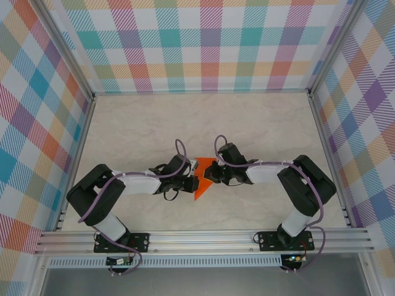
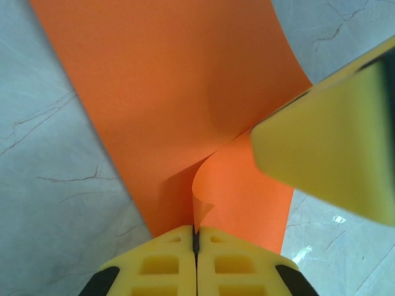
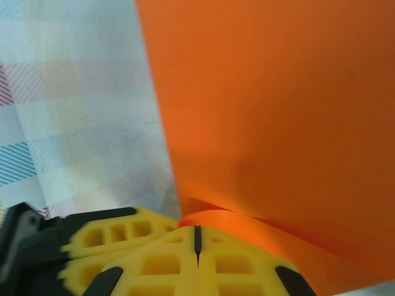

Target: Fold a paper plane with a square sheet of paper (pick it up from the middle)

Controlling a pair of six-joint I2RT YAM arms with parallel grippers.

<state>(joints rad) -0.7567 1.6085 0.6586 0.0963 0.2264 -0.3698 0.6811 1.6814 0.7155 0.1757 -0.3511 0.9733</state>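
Observation:
The square sheet of paper (image 1: 203,179) is bright orange and sits at the table's middle, partly folded, between my two grippers. My left gripper (image 1: 191,176) meets it from the left. In the left wrist view its yellow fingers (image 2: 196,233) are shut on a curled-up corner of the paper (image 2: 173,92). My right gripper (image 1: 213,173) meets it from the right. In the right wrist view its jaws (image 3: 197,237) are shut, with a rolled edge of the paper (image 3: 278,111) caught at their tips. The two grippers are nearly touching: a right fingertip (image 2: 333,160) shows in the left wrist view.
The marble-patterned table (image 1: 142,123) is walled by plaid panels (image 1: 197,43) at the back and both sides, on aluminium frame rails (image 1: 203,237). The left finger (image 3: 105,237) lies just left of my right jaws.

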